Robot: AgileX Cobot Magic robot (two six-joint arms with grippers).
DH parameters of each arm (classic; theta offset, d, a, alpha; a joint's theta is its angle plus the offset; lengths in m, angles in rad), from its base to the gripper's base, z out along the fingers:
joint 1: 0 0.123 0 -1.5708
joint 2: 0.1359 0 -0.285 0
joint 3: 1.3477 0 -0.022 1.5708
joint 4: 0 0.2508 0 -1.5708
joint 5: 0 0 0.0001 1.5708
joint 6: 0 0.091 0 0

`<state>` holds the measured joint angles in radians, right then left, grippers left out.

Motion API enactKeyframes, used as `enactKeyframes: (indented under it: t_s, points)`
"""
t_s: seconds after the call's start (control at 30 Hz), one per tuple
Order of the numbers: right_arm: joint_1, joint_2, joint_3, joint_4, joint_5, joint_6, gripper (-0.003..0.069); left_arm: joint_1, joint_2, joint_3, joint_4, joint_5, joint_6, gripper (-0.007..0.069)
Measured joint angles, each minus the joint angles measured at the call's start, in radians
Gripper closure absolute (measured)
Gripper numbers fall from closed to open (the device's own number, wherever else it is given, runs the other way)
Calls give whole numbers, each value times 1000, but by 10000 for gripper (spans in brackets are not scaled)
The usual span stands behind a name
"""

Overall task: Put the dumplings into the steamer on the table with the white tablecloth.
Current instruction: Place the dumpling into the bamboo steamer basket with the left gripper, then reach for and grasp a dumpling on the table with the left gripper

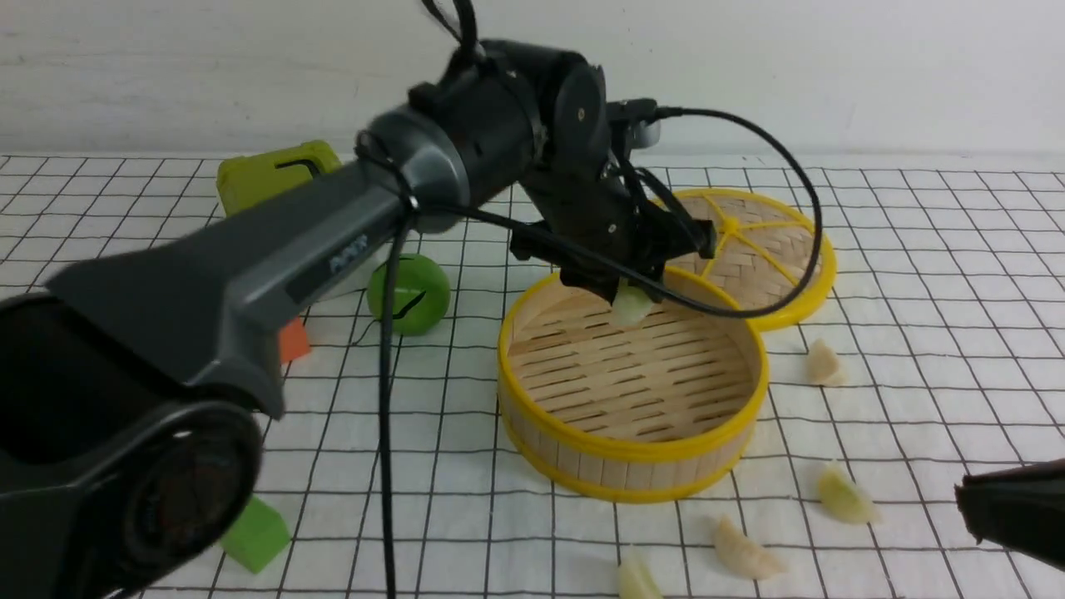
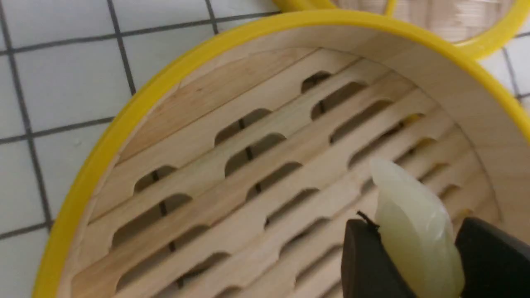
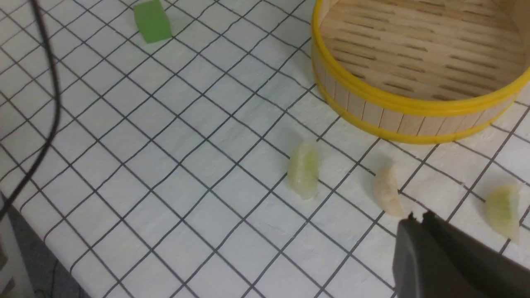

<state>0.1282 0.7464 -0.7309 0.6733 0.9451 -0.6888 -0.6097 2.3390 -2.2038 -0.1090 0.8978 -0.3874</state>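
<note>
Duly logged left tool [image 2: 418, 236] clamped on pale green dumpling [image 2: 408, 207], hung above steamer [image 1: 632, 470] floor. Counted four loose dumplings [image 1: 844, 497] on counter [image 1: 957, 291] beside steamer. Found right tool [image 3: 419, 216] drawn together, empty. Judged dumplings light, soft, slick; advised gentle pinch across plump middle.

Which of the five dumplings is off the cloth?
The pale green dumpling pinched in the left gripper over the steamer; the other four lie on the white tablecloth.
</note>
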Motion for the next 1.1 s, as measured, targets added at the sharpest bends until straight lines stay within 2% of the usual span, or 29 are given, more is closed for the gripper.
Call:
enactKeyframes:
  t_s: [0.07,0.17,0.3,0.37,0.4,0.43,0.47,0.57,0.63,0.77,0.83,0.9,0.93,1.03,1.1]
  points:
    - [0,0,0,0,18,0,652,0,62,-38,2,-14,-31,390]
    - [0,0,0,0,28,0,650,0,107,-60,2,-19,-38,389]
    - [0,0,0,-1,34,0,648,0,109,-74,2,-4,-22,347]
    - [0,0,0,0,34,0,648,0,109,-87,1,17,-9,291]
    - [0,0,0,0,34,0,648,0,109,-90,1,22,-7,291]
    - [0,0,0,0,33,0,647,0,105,-125,2,85,1,190]
    - [0,0,0,0,33,0,647,0,97,-151,2,131,4,140]
    - [0,0,0,5,24,0,645,0,66,-240,0,269,29,38]
    - [0,0,0,12,10,0,641,0,20,-297,-8,322,45,1]
    - [0,0,0,21,2,0,639,-3,-93,-288,-63,341,75,1]
    - [0,0,-1,24,2,0,638,-31,-218,-185,-97,341,136,34]
    - [0,-1,-1,27,-1,0,636,-83,-329,-4,-71,341,183,75]
    - [0,-1,-1,27,-1,0,635,-89,-338,-4,-71,341,183,75]
    - [0,-14,-1,27,-5,0,632,-152,-442,226,-2,342,181,112]
    - [0,-32,-1,25,-5,0,629,-177,-494,386,37,330,140,131]
